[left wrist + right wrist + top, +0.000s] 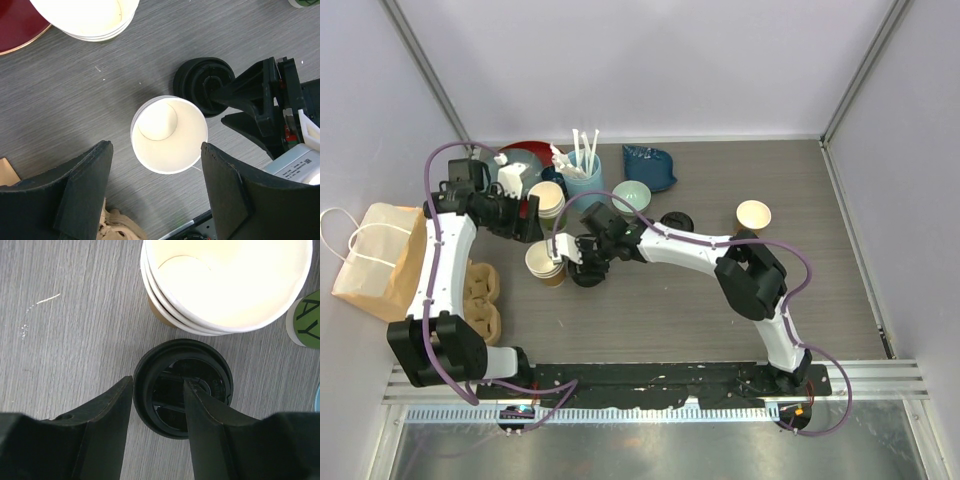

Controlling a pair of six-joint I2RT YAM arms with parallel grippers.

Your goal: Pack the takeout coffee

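A grey wood-grain table [670,310] sits inside pale enclosure walls [650,70]. Two stacks of lidless paper cups stand left of centre. The near stack [200,326] shows three nested rims over a brown wall, and the far stack [548,200] stands beside one red plate [530,152]. Their top cups show only bare cream insides. One single open cup [753,215] stands well apart on the right. Two black lids show: the near lid [210,372] just beside the near stack, and the far lid [677,222] between one pale green bowl [632,195] and the single cup. No cup wall shows beneath either, so they cap no cups. The right gripper [157,381] has its fingers parted astride the near lid's rim, one outside, one over the recess. The left gripper [155,149] hangs over the near stack, fingers spread wide on either side. One blue holder [582,178] carries white utensils. One paper bag [370,260] and one cardboard cup carrier [480,298] lie at the left.
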